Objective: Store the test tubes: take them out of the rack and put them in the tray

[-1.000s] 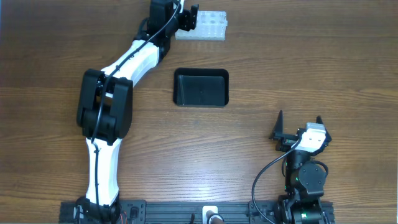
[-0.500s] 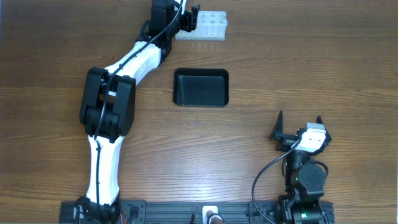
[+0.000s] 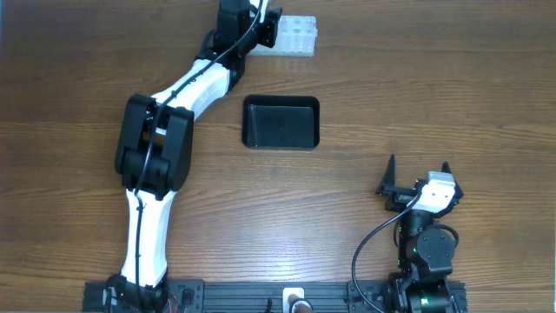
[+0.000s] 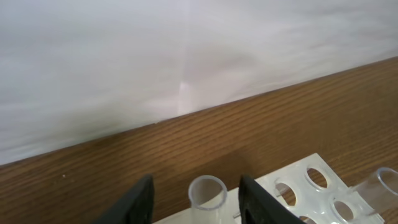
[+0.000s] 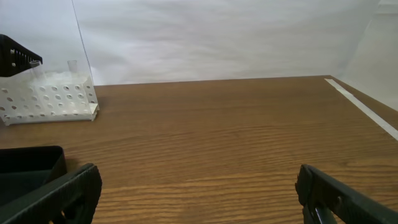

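At white holed rack (image 3: 300,36), clear round tube (image 4: 207,191) betw. left gripper (image 4: 196,202) fingers (image 4: 140,200)

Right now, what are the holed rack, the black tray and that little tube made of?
The rack looks like white moulded plastic, matte, with neat round holes. The tray seems to be black plastic, with a soft sheen on its rounded walls. The test tube is see-through: glass or clear plastic, I cannot tell which.
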Robot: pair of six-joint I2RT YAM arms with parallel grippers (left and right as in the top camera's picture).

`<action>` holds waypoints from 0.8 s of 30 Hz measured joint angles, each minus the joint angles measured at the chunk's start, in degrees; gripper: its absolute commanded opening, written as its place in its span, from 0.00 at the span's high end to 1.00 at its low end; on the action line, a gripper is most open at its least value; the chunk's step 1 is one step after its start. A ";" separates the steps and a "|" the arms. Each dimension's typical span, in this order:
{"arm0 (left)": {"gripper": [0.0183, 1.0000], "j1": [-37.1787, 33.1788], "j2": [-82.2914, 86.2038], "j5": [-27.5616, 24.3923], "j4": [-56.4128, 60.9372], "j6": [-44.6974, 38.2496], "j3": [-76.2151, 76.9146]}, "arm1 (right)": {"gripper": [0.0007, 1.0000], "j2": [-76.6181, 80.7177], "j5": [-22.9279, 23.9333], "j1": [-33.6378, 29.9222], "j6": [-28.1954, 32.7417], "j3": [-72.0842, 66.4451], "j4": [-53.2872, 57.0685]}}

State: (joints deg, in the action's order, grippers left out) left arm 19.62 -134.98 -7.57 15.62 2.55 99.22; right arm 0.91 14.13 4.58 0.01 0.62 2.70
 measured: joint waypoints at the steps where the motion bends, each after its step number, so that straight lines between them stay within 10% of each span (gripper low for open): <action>1: 0.60 0.11 -0.09 0.00 0.00 0.00 0.00 | 0.01 0.00 0.02 0.00 -0.04 0.00 0.00; 24: 0.92 0.57 -1.44 -0.42 0.13 -0.04 0.13 | 0.01 0.00 0.00 0.00 0.02 0.00 0.00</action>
State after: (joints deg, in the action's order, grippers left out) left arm 20.18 -136.42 -7.99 15.75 2.50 99.35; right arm 0.91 14.13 4.58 0.03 0.62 2.70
